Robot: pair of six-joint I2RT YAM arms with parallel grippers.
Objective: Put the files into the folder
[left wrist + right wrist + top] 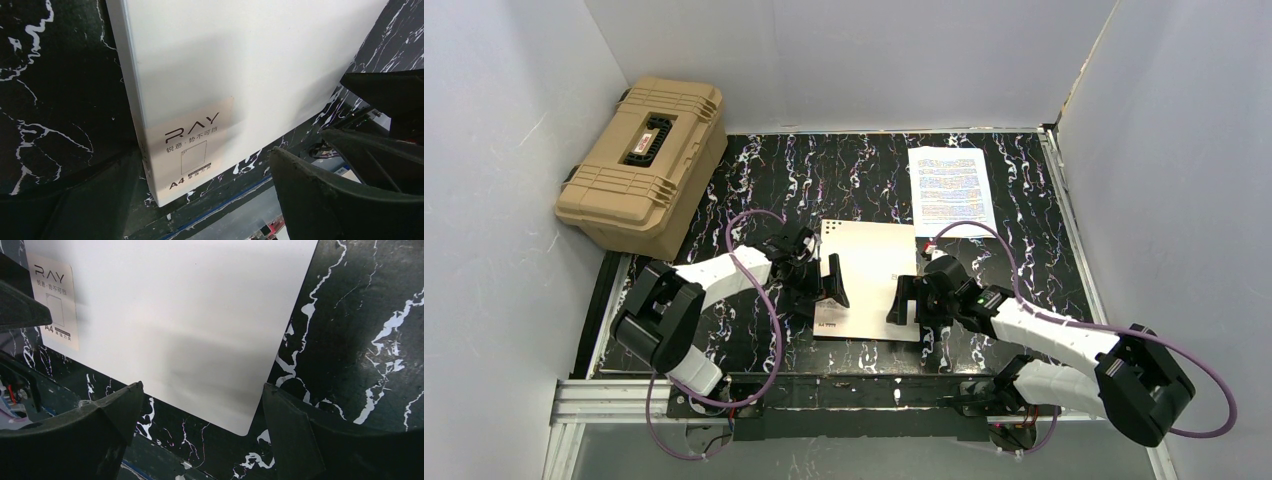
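A black, white-veined counter point(754, 180) carries a closed cream folder point(871, 275) lying flat at its near middle, printed files point(951, 188) at the far right, and a tan hard case point(644, 160) at the far left corner.

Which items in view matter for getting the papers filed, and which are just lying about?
Part of the job:
- folder, cream-white, closed, mid-table
- files, printed sheets, far right, still outside it

Just lying about:
- tan hard case, far left corner
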